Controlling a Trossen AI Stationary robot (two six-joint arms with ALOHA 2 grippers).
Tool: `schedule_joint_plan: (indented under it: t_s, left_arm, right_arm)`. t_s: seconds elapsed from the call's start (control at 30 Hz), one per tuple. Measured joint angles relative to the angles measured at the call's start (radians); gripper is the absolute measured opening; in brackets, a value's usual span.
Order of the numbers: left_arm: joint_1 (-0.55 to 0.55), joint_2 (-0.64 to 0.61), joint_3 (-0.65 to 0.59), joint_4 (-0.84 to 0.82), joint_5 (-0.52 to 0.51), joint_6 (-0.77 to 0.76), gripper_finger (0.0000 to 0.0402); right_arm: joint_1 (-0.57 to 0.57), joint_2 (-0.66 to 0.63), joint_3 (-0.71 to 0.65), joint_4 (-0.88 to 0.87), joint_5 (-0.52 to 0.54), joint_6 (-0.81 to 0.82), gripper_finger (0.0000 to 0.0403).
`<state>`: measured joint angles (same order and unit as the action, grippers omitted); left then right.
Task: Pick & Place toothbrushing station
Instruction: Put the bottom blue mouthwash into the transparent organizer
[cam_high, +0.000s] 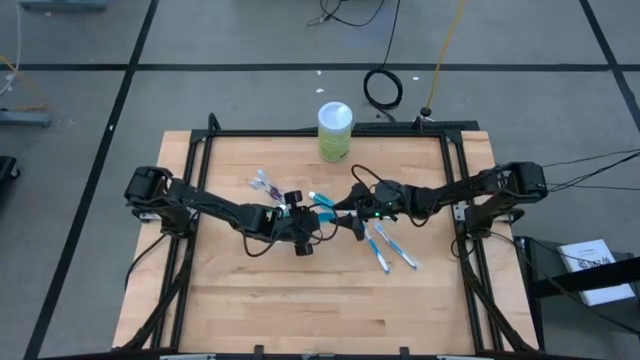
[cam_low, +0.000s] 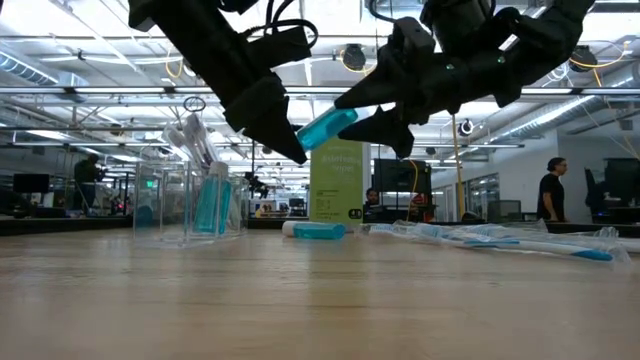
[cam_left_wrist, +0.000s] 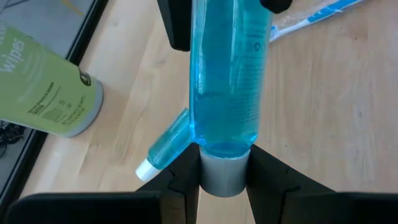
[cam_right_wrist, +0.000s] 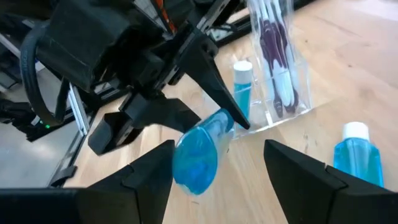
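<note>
The jaws of the left gripper (cam_low: 290, 140) clamp the white cap of a teal tube (cam_low: 327, 126) above mid-worktop, the right gripper (cam_right_wrist: 217, 165) open beside it; light, slick and rigid, best pinched at its cap.

Both grippers crowd the table's (cam_high: 230, 290) middle. The canister (cam_high: 335, 131) blocks the far edge, toothbrushes (cam_high: 390, 247) lie right of centre; the near half is bare.
</note>
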<state>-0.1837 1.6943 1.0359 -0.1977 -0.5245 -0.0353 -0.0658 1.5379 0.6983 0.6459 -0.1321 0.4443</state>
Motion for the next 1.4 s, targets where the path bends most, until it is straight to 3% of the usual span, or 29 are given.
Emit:
schedule_joint_plan:
  t_s: [0.23, 0.63, 0.93, 1.2, 1.4]
  left_arm:
    - [0.000, 0.000, 0.000, 0.020, 0.000, 0.005, 0.0099]
    - [0.000, 0.000, 0.000, 0.021, -0.008, -0.016, 0.0104]
    - [-0.024, -0.045, 0.000, 0.031, 0.008, -0.098, 0.0172]
    - [-0.072, -0.217, 0.000, 0.011, -0.003, -0.116, 0.0189]
    - [-0.115, -0.331, -0.022, 0.088, -0.164, -0.067, 0.0190]
  right_arm:
    - [0.000, 0.000, 0.000, 0.012, -0.017, 0.000, 0.0211]
    - [0.000, 0.000, -0.001, 0.032, -0.035, -0.049, 0.0077]
    - [0.000, -0.014, -0.001, 0.021, -0.056, -0.117, 0.0077]
    - [0.000, -0.048, -0.016, -0.092, -0.051, -0.157, 0.0078]
    - [0.002, -0.051, -0.093, 0.259, -0.052, -0.206, 0.0078]
